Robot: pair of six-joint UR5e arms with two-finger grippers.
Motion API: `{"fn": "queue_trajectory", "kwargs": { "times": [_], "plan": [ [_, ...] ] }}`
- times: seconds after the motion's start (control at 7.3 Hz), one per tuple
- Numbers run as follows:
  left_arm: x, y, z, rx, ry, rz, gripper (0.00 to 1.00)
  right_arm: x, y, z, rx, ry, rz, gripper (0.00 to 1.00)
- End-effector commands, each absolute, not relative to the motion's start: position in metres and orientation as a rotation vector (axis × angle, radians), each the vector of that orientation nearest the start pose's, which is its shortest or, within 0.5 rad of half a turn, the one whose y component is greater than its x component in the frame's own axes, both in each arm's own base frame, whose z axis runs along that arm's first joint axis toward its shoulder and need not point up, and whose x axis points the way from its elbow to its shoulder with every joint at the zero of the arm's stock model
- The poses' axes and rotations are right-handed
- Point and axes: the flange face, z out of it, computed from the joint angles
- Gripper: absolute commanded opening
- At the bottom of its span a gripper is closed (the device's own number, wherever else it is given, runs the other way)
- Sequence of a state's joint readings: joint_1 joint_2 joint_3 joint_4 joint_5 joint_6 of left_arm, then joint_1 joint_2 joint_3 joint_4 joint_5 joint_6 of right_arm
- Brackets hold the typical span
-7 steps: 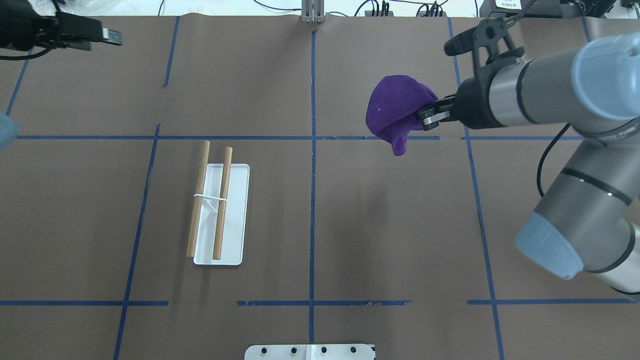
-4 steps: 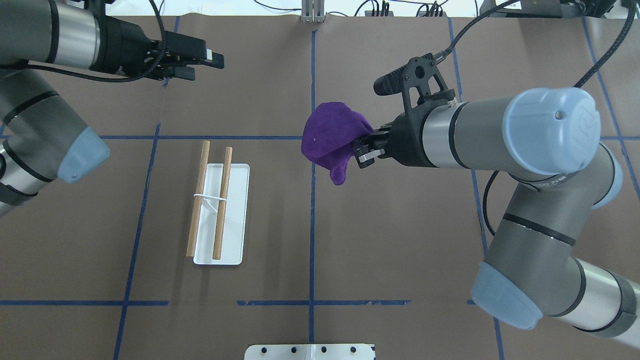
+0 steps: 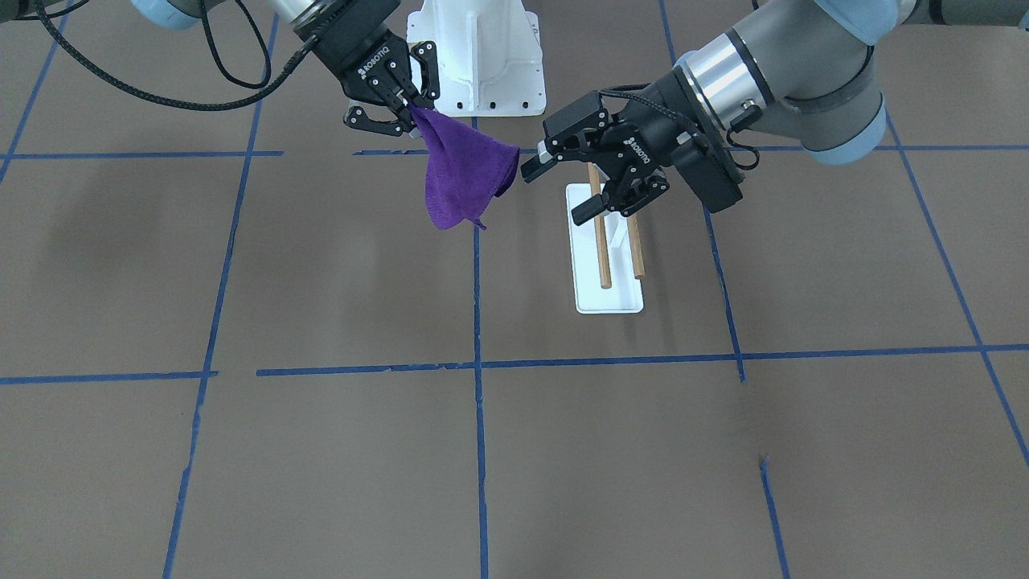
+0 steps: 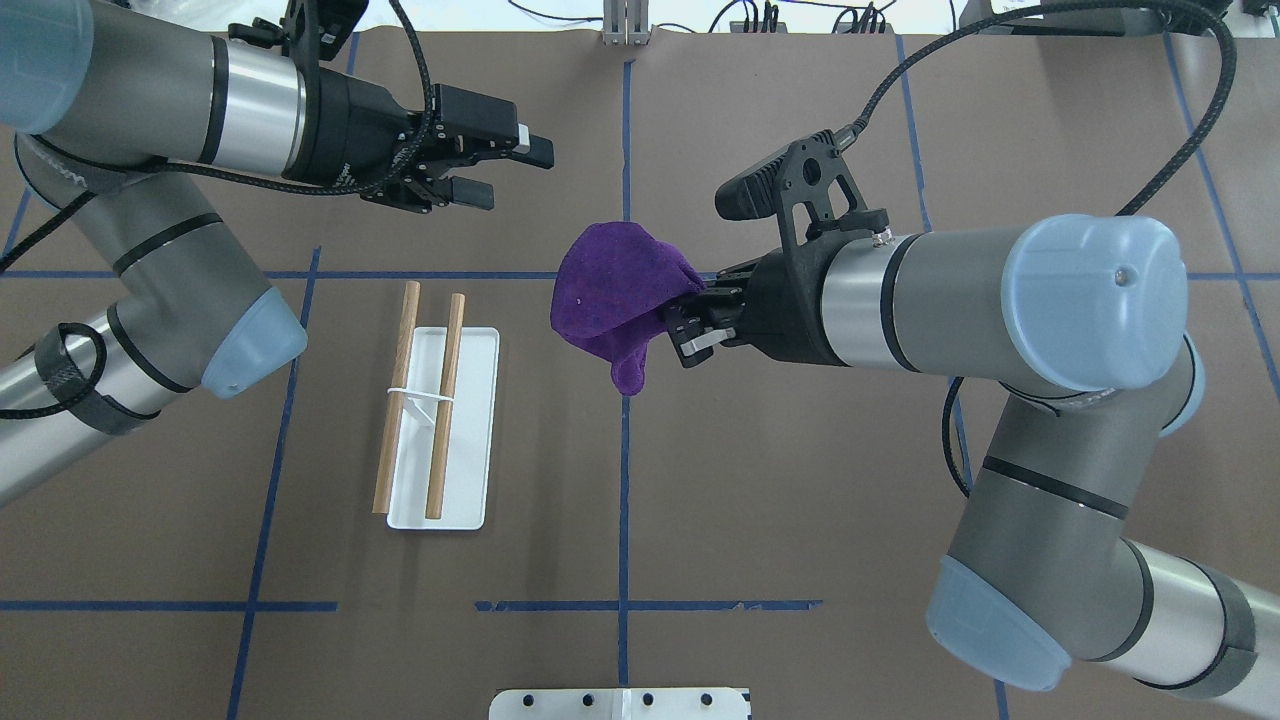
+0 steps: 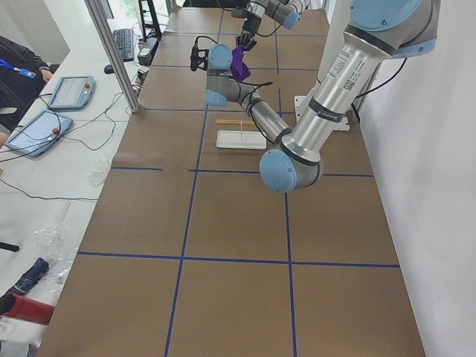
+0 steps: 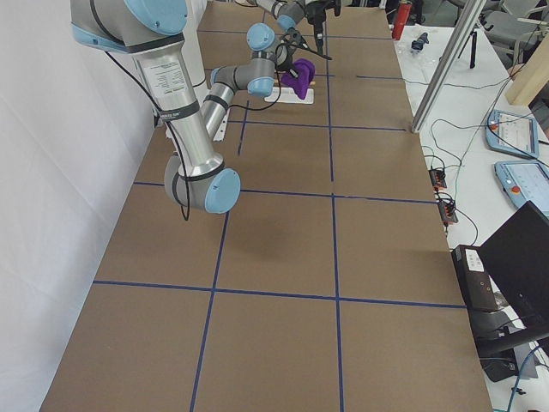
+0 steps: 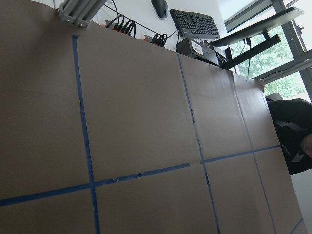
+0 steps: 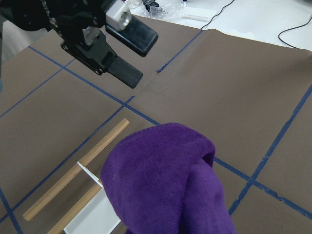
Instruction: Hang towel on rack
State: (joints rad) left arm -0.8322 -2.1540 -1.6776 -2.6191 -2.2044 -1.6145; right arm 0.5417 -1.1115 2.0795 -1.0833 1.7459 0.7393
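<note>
The purple towel [image 4: 612,295] hangs bunched from my right gripper [image 4: 686,322], which is shut on one edge of it and holds it above the table near the centre line. It also shows in the front view [image 3: 464,173] and covers the lower middle of the right wrist view [image 8: 165,190]. The rack [image 4: 470,430] stands on the table to the towel's left, with a white base and two wooden rods [image 4: 446,400]. My left gripper [image 4: 516,177] is open and empty, in the air up and left of the towel, behind the rack. In the front view it [image 3: 553,193] sits just beside the towel.
The white robot pedestal [image 4: 620,703] is at the near table edge. Blue tape lines [image 4: 625,480] cross the brown paper. The left wrist view shows mostly bare paper and tape [image 7: 85,146]. Tablets and cables lie on a side bench [image 5: 59,104].
My right gripper has carried the towel left, from the right half to the centre line. My left arm has swung in from the far left towards the towel, gripper open.
</note>
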Motion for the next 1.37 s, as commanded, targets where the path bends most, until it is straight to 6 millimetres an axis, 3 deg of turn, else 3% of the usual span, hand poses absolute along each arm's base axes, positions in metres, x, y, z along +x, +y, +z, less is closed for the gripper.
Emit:
{"fn": "queue_trajectory", "kwargs": {
  "times": [0.0, 0.27, 0.55, 0.96, 1.1, 1.23],
  "plan": [
    [0.373, -0.469, 0.145, 0.114, 1.742, -0.095, 1.00, -0.386, -0.367, 0.131, 0.828, -1.230, -0.360, 0.00],
    [0.386, -0.453, 0.134, 0.085, 1.761, -0.064, 0.97, -0.386, -0.367, 0.132, 0.826, -1.228, -0.360, 0.00],
    [0.390, -0.448, 0.125, 0.064, 1.774, -0.061, 0.81, -0.387, -0.367, 0.132, 0.824, -1.227, -0.362, 0.00],
    [0.390, -0.447, 0.125, 0.058, 1.775, -0.063, 0.44, -0.386, -0.367, 0.132, 0.826, -1.228, -0.360, 0.00],
    [0.390, -0.447, 0.124, 0.012, 1.778, -0.100, 0.18, -0.386, -0.367, 0.132, 0.825, -1.228, -0.362, 0.00],
    [0.387, -0.445, 0.121, -0.008, 1.786, -0.114, 0.00, -0.386, -0.368, 0.133, 0.826, -1.226, -0.362, 0.00]
  ]
}}
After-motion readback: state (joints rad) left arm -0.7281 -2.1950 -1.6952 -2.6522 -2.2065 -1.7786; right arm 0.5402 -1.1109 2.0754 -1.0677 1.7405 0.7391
